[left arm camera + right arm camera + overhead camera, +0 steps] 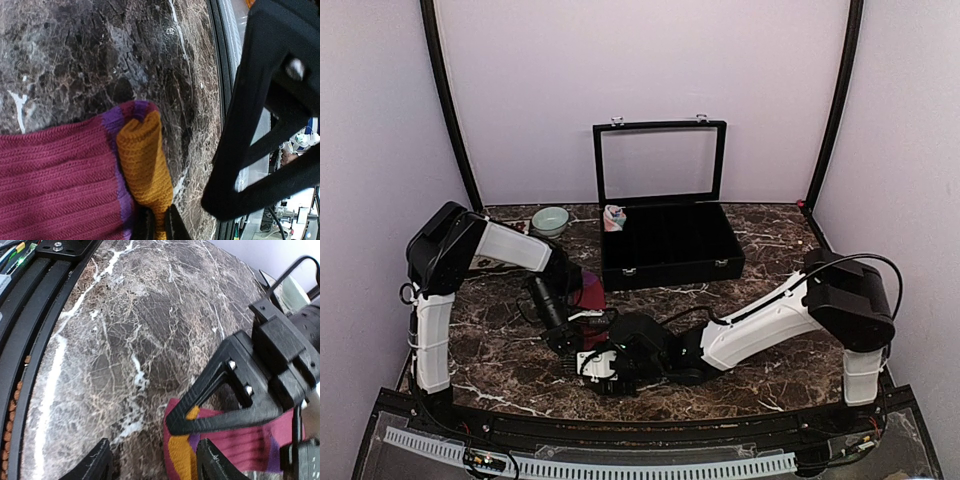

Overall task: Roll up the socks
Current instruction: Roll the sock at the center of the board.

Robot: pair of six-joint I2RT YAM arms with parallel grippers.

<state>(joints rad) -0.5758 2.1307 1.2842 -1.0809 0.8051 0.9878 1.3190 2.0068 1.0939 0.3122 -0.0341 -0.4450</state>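
One maroon sock (55, 180) is lying left of centre on a dark, white-veined marble bench (790, 230) inside lilac walls (520, 90).
It is showing ribbed knit, a purple band edging the orange cuff (142, 160); the left tool (159, 226) is pinching together on that cuff, while the right tool (155, 462) is standing apart astride it. A pink sock (615, 216) is sitting in the black case (665, 250) at the back.
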